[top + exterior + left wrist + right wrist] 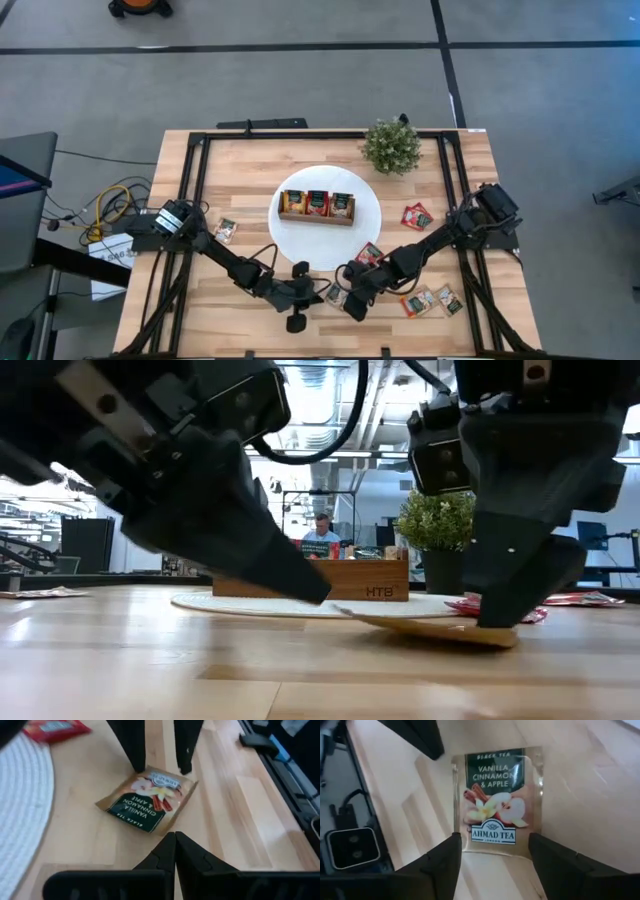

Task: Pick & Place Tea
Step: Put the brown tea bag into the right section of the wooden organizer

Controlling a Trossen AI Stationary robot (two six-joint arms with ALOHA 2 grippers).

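The right gripper (352,303) is low over the table (250,170) near the front edge, about the middle, with its jaws spread on either side of one tea bag (496,802), so it looks ready either to pinch it or to let it lie. The left gripper (322,290) sits just beside the bag with its jaws pressed together, maybe to steady or nudge it. The bag lies flat on the wood, a little beige and dark green square with an apple and cinnamon sticks on it, close to the white mat (370,205) where the wooden box (317,206) waits.
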